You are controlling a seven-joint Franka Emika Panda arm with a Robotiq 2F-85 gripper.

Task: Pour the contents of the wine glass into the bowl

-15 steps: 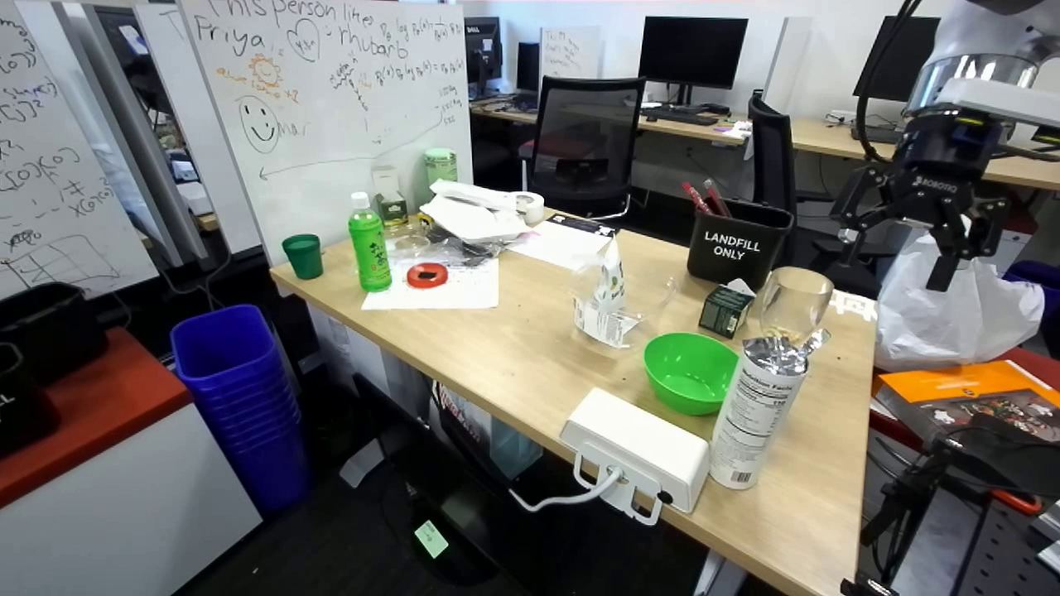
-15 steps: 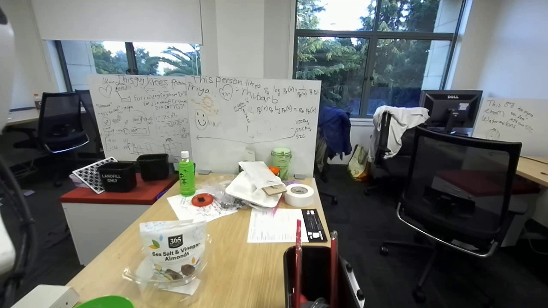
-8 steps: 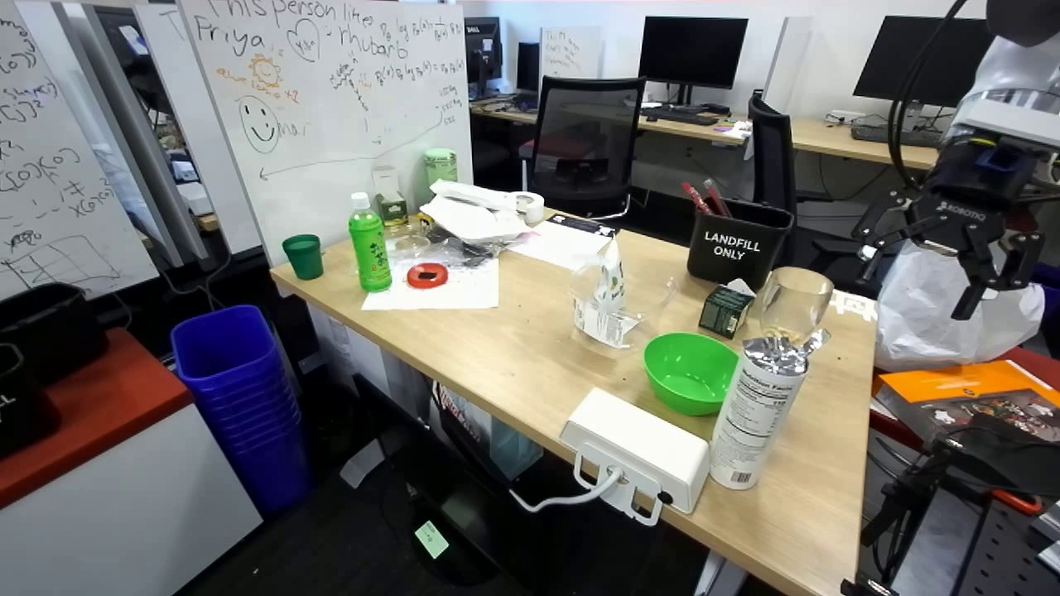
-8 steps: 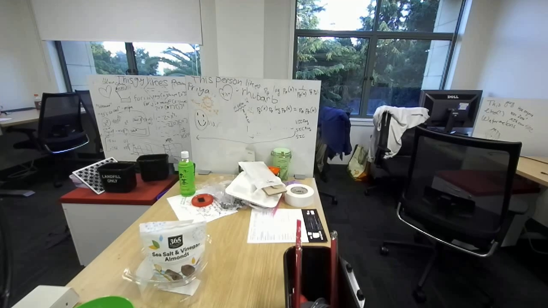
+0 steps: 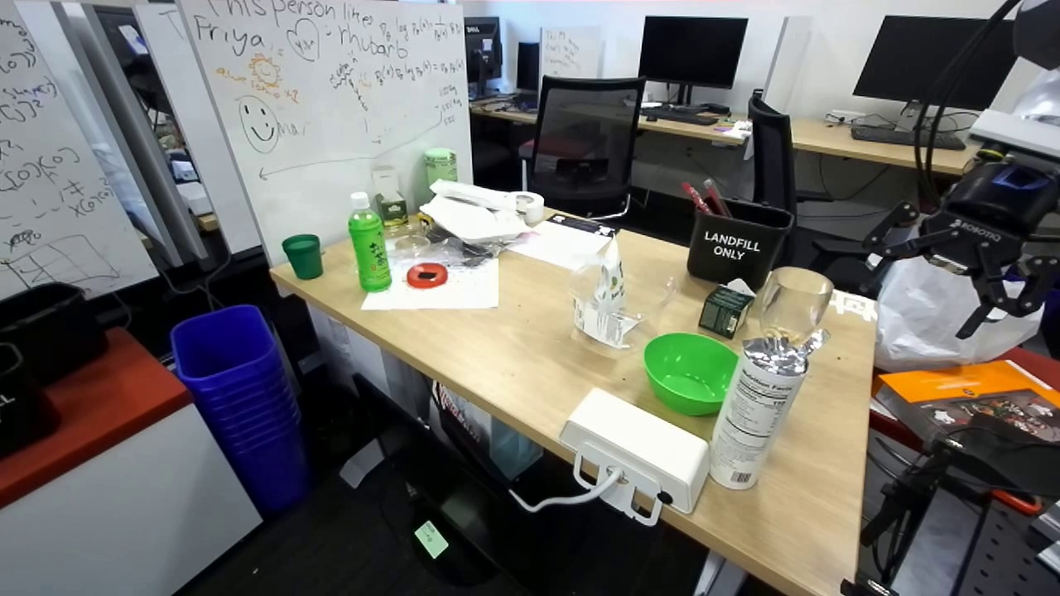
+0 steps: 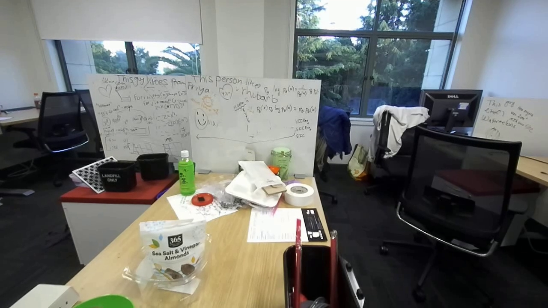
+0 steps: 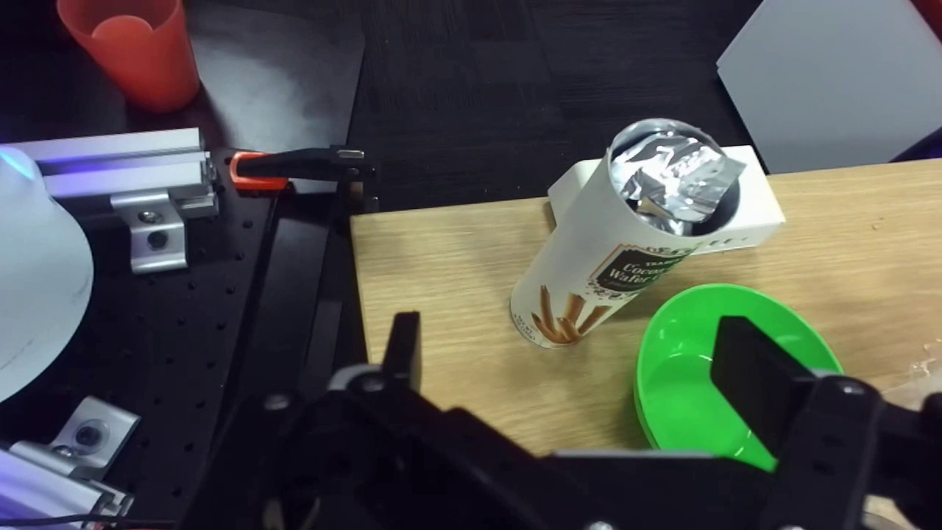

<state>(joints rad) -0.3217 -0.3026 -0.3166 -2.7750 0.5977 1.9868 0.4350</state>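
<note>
In an exterior view we are finding the gripper [image 5: 919, 298] hanging lower and farther right in the frame than a second ago, its jaws standing wide with nothing between them; we are reading this as probably lining up for the grasp, the pouring still waiting. The wine glass [image 5: 795, 302] is standing right of centre in the frame, partly hiding behind the foil-topped canister [image 5: 758, 426], near the green bowl [image 5: 691, 372]; its mouth is pointing up, its long axis running upright
</note>
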